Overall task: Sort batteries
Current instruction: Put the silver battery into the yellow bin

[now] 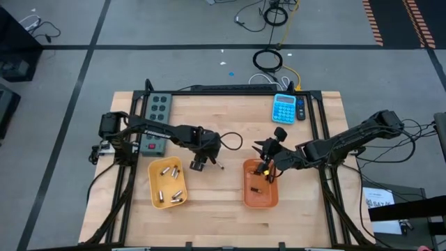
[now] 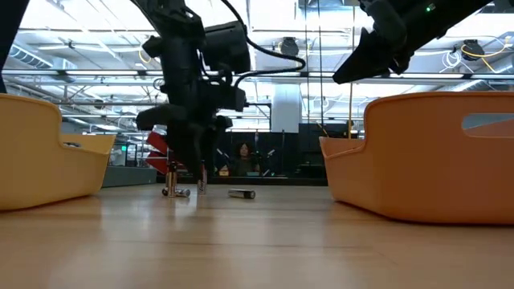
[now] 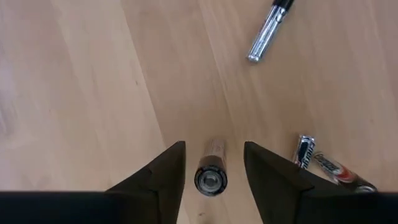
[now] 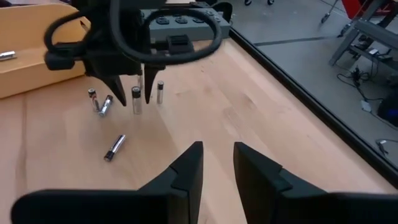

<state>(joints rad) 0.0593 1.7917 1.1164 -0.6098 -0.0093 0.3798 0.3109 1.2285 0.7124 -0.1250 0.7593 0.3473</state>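
A small dark-and-silver cylindrical battery [image 3: 211, 180] is seen standing upright on the pale wooden table [image 1: 216, 216], in the open stretch between the 2 trays. It is straddled by the left gripper [image 3: 214, 146], whose dark fingers are spread on either side with a gap showing at each flank, so the cell is not yet gripped. Close around it 4 more loose cells are counted from the right wrist view: 1 upright silvery cell [image 4: 160, 92] just beside it, a pair [image 4: 99, 101] lying together on the other side, and 1 lying alone [image 4: 114, 147] a little nearer the orange tray. That makes 5 batteries left on the bare wood.

In the shallow yellow plastic tray [image 1: 151, 185], on the left arm's side, about 6 silvery cells are made out. In the deeper orange plastic tray [image 1: 247, 199], at least 1 dark cell [image 1: 254, 189] is visible; a firm count there cannot be given, since part of the floor is covered by the right arm. The right gripper [image 4: 217, 146] is held over that tray's far end, its fingers slightly parted with nothing between them.

The sort is judged to be more than half done, with 5 cells outstanding and the next pick lined up. Further out, 1 blue calculator [image 1: 284, 108] and 1 grey power strip [image 1: 158, 104] are left at the table's far edge
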